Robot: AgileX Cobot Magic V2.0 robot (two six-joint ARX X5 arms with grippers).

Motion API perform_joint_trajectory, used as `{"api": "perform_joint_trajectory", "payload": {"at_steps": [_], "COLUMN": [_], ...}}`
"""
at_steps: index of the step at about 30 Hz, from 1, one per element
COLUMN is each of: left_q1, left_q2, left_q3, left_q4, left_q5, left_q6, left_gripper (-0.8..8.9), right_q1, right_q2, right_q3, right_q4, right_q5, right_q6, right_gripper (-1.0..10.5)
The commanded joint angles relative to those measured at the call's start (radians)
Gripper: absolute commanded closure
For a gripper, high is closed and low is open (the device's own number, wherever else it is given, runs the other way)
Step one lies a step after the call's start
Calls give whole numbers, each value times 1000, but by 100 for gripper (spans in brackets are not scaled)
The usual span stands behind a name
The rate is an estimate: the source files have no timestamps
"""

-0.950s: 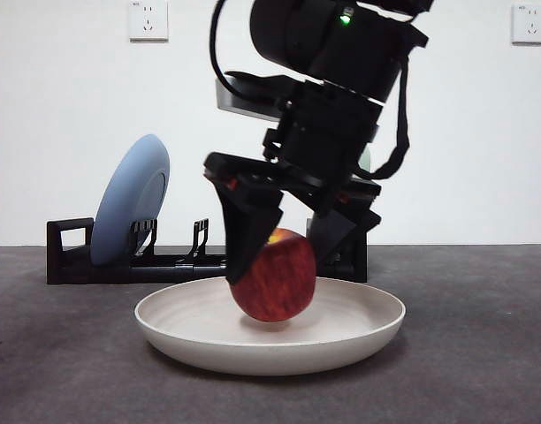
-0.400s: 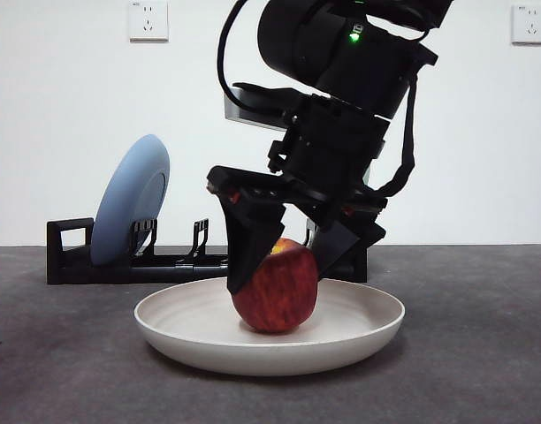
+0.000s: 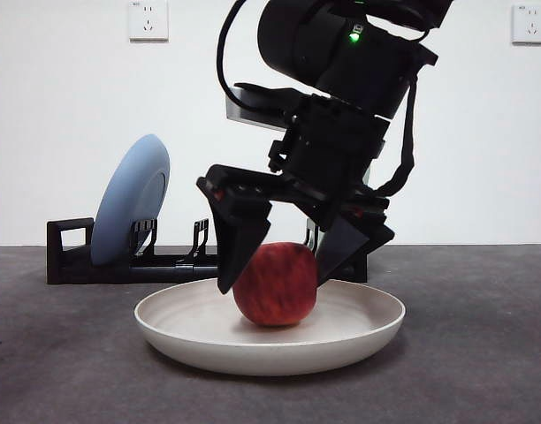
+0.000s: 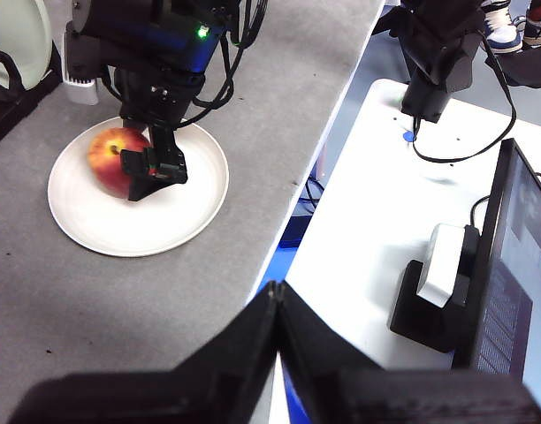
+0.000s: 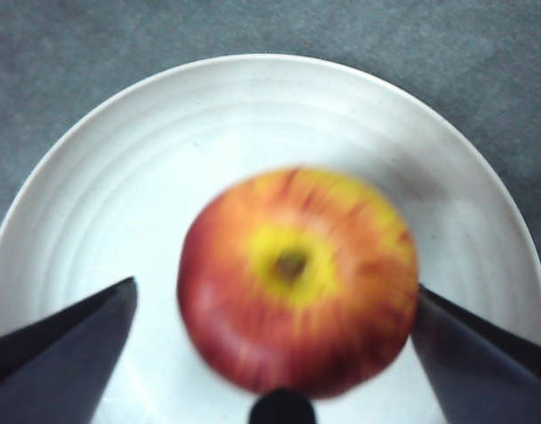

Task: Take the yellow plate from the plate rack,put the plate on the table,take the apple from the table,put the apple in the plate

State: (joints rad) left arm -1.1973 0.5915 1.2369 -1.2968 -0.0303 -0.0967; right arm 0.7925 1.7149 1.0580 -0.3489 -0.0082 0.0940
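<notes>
The red apple (image 3: 275, 284) rests upright in the middle of the cream yellow plate (image 3: 359, 331), which lies flat on the dark grey table (image 3: 483, 353). My right gripper (image 3: 274, 284) hangs over it, open, one jaw on each side of the apple, one of them still close against its skin. The right wrist view looks straight down on the apple (image 5: 297, 278), the plate (image 5: 164, 159) and the spread right gripper (image 5: 275, 291). My left gripper (image 4: 278, 291) is shut and empty, back near the table's edge, far from the plate (image 4: 191, 212) and apple (image 4: 110, 159).
The black plate rack (image 3: 72, 252) stands behind the plate with a blue plate (image 3: 133, 208) upright in it. A pale green plate (image 4: 19, 31) shows at the rack in the left wrist view. A white side desk (image 4: 385, 221) lies beyond the table's edge.
The right gripper lowered the apple from just above the plate onto it, then spread its jaws and let it go. The apple now sits on the plate by itself.
</notes>
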Motion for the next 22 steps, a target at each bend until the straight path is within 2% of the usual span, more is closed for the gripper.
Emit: {"api": "perform_joint_trajectory", "payload": {"at_steps": [1, 8, 14, 18, 22], "left_q1": [-2, -2, -2, -2, -2], "left_q2": [0, 0, 0, 0, 0], "left_q3": [3, 3, 3, 3, 3], "left_q4": [3, 3, 3, 3, 3], "left_q5": [5, 5, 5, 5, 5], "left_q6": [12, 12, 12, 14, 15], "left_gripper": [821, 821, 821, 821, 821], "right_q1": [5, 5, 7, 7, 6], "right_q2": [-35, -190, -384, -497, -587], "right_q3": [-13, 32, 124, 193, 245], "right_q4": [2, -148, -438, -650, -806], "right_q5": [-2, 37, 24, -37, -43], "right_q6": [11, 9, 26, 55, 63], "right_gripper": [404, 406, 418, 559, 669]}}
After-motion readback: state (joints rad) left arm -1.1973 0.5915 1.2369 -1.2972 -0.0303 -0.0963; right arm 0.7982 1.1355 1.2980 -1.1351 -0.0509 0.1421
